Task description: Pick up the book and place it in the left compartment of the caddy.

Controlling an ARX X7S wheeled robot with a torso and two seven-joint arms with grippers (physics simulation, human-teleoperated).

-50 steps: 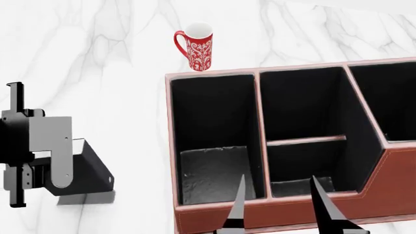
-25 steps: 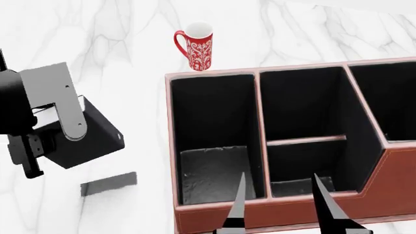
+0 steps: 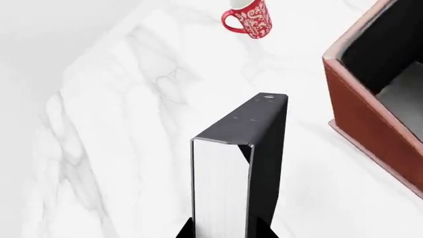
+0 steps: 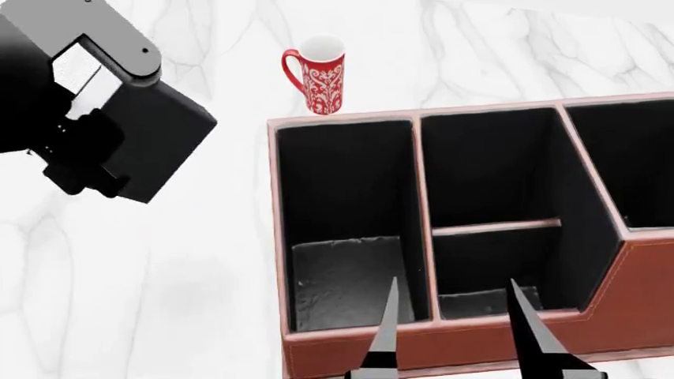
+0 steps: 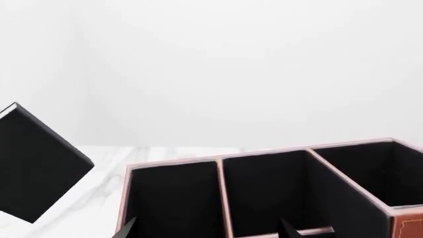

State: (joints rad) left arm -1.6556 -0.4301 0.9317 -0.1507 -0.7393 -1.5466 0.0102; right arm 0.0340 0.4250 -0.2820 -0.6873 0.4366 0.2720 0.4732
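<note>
The book [image 4: 158,146] hangs in the air, clear of the bench [image 4: 158,284], tilted with 1 corner pointing down. It sits to the left of the caddy [image 4: 474,347], well apart from the caddy's near-left wall and above the level of its rim. In the left wrist view the book [image 3: 254,148] stands edge-on, its white page block facing the camera and its black cover running away toward the mug [image 3: 250,19]. The left claw [image 3: 225,229] pinches the book at its lower edge, 1 dark fingertip on each cover. From the head view the left claw [image 4: 79,162] is mostly covered by the arm's grey and black housing, pressed against the book's left side. In the right wrist view the book [image 5: 36,166] appears as a black tilted slab left of the caddy [image 5: 403,223].

The left compartment [image 4: 342,229] of the caddy is a long black-walled slot with a grey textured floor, and nothing lies in it. Beside it, further right within the caddy, 2 shorter slots are split by a cross wall.

The red patterned mug [image 4: 319,75] stands upright on the bench just beyond the caddy's far-left corner, handle to the left.

The right claw [image 4: 453,332] hovers over the caddy's near wall, its 2 thin fingers spread apart and holding nothing.
</note>
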